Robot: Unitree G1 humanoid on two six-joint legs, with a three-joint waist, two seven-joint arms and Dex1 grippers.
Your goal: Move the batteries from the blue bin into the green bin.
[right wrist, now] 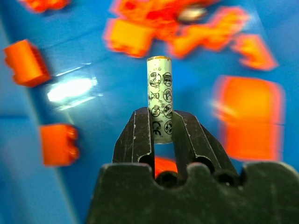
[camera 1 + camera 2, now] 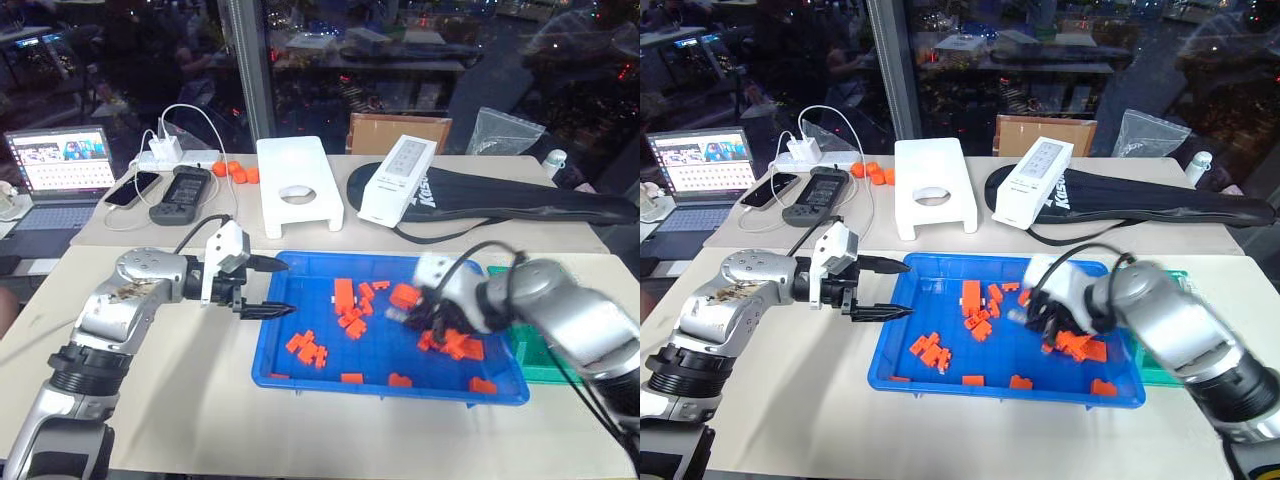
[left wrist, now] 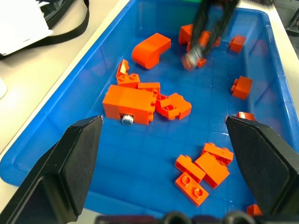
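Note:
The blue bin (image 2: pixel 300 378) lies on the near table, strewn with orange bricks (image 2: pixel 344 294). My right gripper (image 1: pixel 161 122) hangs blurred above the bin's right half (image 2: pixel 405 318), shut on a silvery battery (image 1: pixel 159 99) that stands up between its fingers. A second battery (image 3: pixel 126 120) lies in the bin partly under a large orange brick (image 3: pixel 128 103). My left gripper (image 2: pixel 268 288) is open with nothing in it. It hovers level over the bin's left rim and points right. The green bin (image 2: pixel 535 365) sits just right of the blue bin, partly hidden by my right arm.
Across a gap, the far table holds a white stand (image 2: pixel 297 183), a white box (image 2: pixel 396 182) on a black racket bag (image 2: pixel 520 205), a laptop (image 2: pixel 60 175), a phone (image 2: pixel 132 189), a handset (image 2: pixel 180 194) and a charger with cables (image 2: pixel 165 150).

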